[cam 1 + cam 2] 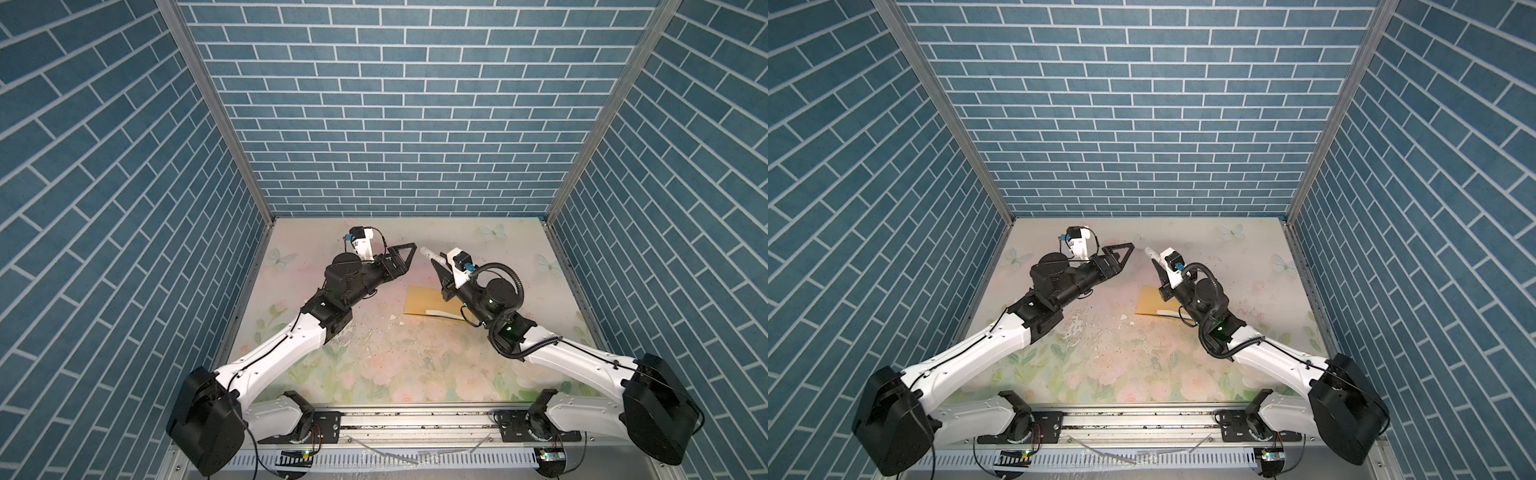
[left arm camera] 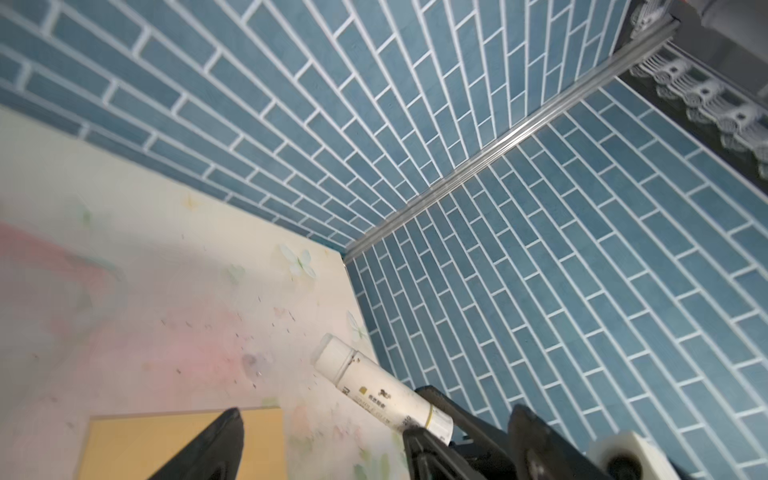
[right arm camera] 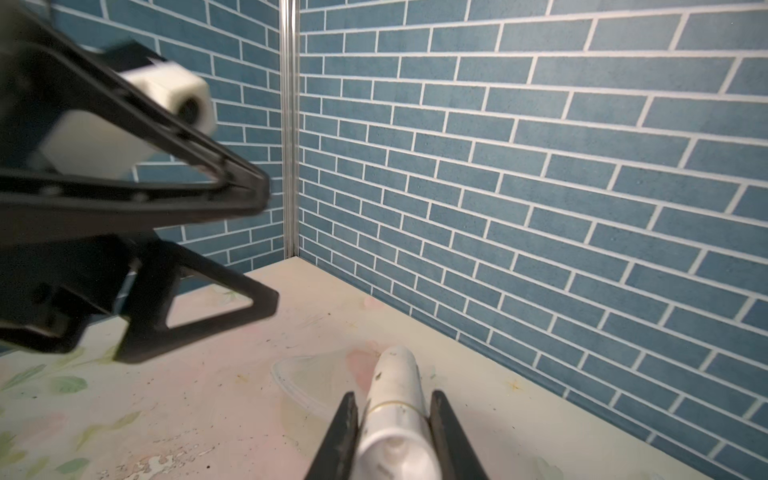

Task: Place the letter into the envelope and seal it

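Right gripper [image 3: 392, 428] of mine squeezes white glue stick [image 3: 395, 399], held up off table [image 1: 374, 365]. Left gripper [image 1: 111, 261] wide open, holds nothing. Envelope [image 1: 422, 301] flat on table, half hidden under right arm. Can't see letter.

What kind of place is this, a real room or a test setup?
Probably a robot test booth: blue brick-patterned panels in metal framing, a worn flowered tabletop, and two arms on a rail.

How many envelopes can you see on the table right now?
1. The mustard-yellow envelope lies flat near mid-table in both top views, partly under the right arm, which hides its right end. Anything beneath that arm would be hidden.
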### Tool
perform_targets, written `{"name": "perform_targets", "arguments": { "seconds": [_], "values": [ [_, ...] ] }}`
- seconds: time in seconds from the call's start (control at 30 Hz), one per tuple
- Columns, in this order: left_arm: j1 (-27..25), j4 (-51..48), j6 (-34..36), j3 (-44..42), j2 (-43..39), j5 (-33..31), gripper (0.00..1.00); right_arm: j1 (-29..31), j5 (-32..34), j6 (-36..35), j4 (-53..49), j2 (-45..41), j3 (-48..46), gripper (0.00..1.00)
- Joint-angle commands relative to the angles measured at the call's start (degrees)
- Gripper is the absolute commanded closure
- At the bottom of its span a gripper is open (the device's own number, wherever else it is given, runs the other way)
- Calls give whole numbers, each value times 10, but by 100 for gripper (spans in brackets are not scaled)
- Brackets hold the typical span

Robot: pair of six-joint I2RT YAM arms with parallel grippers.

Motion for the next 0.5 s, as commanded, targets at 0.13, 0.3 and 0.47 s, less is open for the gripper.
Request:
{"name": "perform_targets", "arguments": {
  "seconds": [0.13, 0.3, 0.47],
  "values": [
    [-28, -51, 391, -13, -13, -17, 3, -37, -10, 88, -255, -37, 85, 100],
    [-79, -10, 556, -35, -10, -22, 2, -52, -44, 115, -338, -31, 123, 100],
    [-91, 27, 605, -47, 8, 4, 1, -57, -72, 123, -389, -15, 152, 100]
  ]
}}
